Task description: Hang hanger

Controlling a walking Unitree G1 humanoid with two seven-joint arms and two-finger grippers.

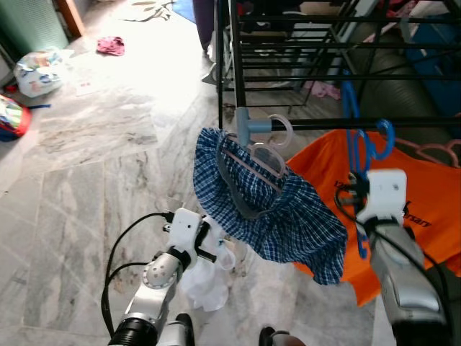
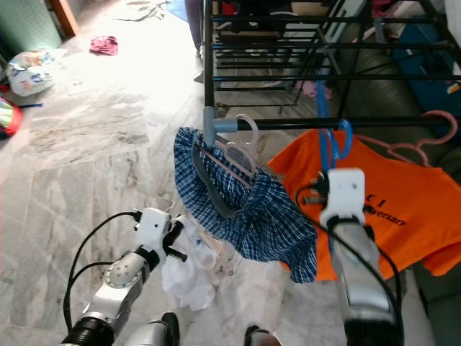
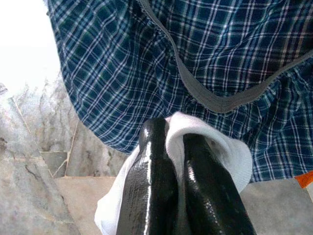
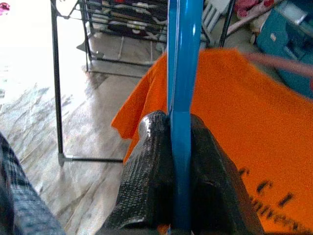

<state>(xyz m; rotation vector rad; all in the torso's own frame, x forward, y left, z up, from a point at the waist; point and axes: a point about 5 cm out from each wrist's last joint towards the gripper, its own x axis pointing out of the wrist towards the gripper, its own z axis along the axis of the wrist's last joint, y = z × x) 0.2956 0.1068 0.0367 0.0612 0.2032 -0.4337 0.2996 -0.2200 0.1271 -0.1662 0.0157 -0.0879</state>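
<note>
A blue plastic hanger [image 1: 366, 150] hangs by the black rail [image 1: 338, 124] of the drying rack, in front of an orange T-shirt [image 1: 425, 216]. My right gripper [image 4: 179, 121] is shut on the hanger's lower part, just below the rail. Whether the hook rests on the rail I cannot tell. Blue plaid shorts [image 1: 277, 213] on a pale hanger [image 1: 268, 155] hang from the rail's left end. Lower left, my left gripper [image 3: 173, 133] is shut on a white cloth [image 1: 205, 285], right under the shorts.
A pink hanger [image 1: 441, 151] sits on the rail at the right. The black rack [image 1: 238, 50] with more rails stands behind. On the marble floor to the far left lie a plastic bag [image 1: 39, 68], a pink cloth [image 1: 110, 45] and a red item [image 1: 11, 115].
</note>
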